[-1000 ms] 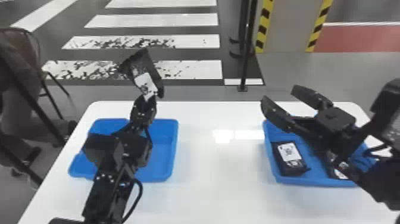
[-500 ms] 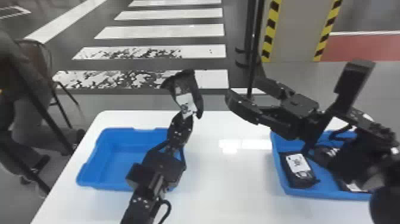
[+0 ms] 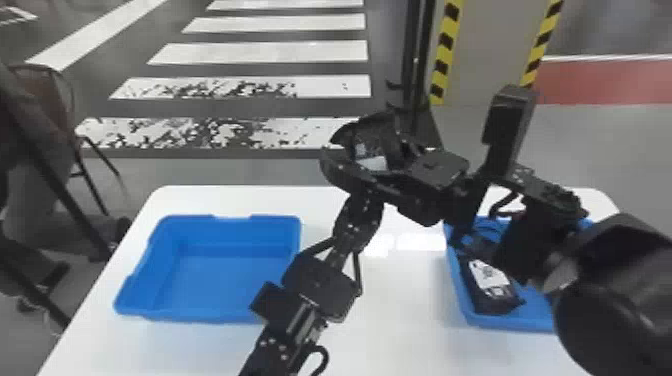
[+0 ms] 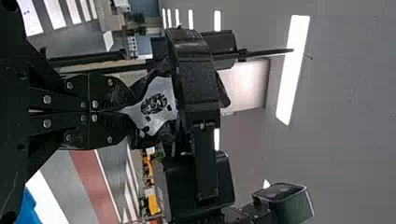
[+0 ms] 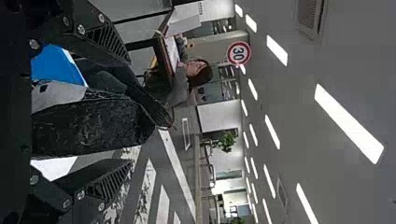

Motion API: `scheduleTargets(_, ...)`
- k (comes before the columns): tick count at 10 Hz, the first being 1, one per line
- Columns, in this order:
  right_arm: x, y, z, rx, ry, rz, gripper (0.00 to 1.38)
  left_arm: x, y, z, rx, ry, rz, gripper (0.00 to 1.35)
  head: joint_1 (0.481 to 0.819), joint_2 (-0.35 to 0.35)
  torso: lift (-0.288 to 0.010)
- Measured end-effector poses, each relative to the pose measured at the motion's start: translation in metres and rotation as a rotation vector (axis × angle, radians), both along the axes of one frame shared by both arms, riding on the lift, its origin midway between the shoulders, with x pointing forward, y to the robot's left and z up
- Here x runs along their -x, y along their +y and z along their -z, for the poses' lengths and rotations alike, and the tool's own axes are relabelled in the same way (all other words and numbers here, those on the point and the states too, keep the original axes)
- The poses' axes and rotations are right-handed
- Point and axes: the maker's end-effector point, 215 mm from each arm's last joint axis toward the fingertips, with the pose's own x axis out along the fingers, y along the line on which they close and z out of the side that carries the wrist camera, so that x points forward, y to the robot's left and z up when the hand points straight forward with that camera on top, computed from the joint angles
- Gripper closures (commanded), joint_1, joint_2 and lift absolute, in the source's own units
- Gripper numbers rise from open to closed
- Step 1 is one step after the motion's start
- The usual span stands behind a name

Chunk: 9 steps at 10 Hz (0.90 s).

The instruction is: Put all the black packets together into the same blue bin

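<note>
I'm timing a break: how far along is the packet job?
Done, it seems: at least one packet lies in the right bin. In hand: the left gripper pinches another packet, between the open fingers of the right gripper, likely mid-handover. Remaining: finishing that handover, then probably lowering this packet into the right bin.

Two bins sit apart on the table, the left bin point(image 3: 215, 318) and the right bin point(image 3: 510, 325). A packet point(image 3: 492, 290) lies in the right bin, along its left wall (towards the near corner, to be exact). A second packet point(image 3: 372, 164) is up above the table point(image 3: 400, 330), between the bins from side to side. Behind the table, a crosswalk point(image 3: 280, 52) runs across the floor, with a pillar point(image 3: 485, 50) to its right; a chair point(image 3: 42, 95) stands off to the left.
</note>
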Motion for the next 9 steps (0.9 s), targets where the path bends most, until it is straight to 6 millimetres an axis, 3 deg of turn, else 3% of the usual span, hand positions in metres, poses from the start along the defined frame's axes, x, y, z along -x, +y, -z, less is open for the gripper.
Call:
scheduleTargets(6, 0.013, 0.003, -0.001, -0.015, -0.001, 0.006, 1.19, -0.007, 0.017, 0.011, -0.005, 0.032, -0.043, 1.21, 0.651, 0.078, -0.11)
scheduleTargets(7, 0.012, 0.002, -0.002, -0.02, -0.007, 0.011, 1.19, -0.007, 0.019, 0.012, -0.002, 0.035, -0.045, 0.98, 0.651, 0.078, -0.11)
scheduleTargets(8, 0.01, -0.005, -0.008, -0.033, -0.024, 0.034, 1.19, -0.008, 0.02, 0.014, 0.004, 0.046, -0.047, 0.65, 0.647, 0.073, -0.11)
scheduleTargets(9, 0.005, -0.022, -0.017, -0.044, -0.05, 0.078, 1.19, -0.009, 0.022, 0.018, 0.011, 0.06, -0.05, 0.66, 0.644, 0.066, -0.11)
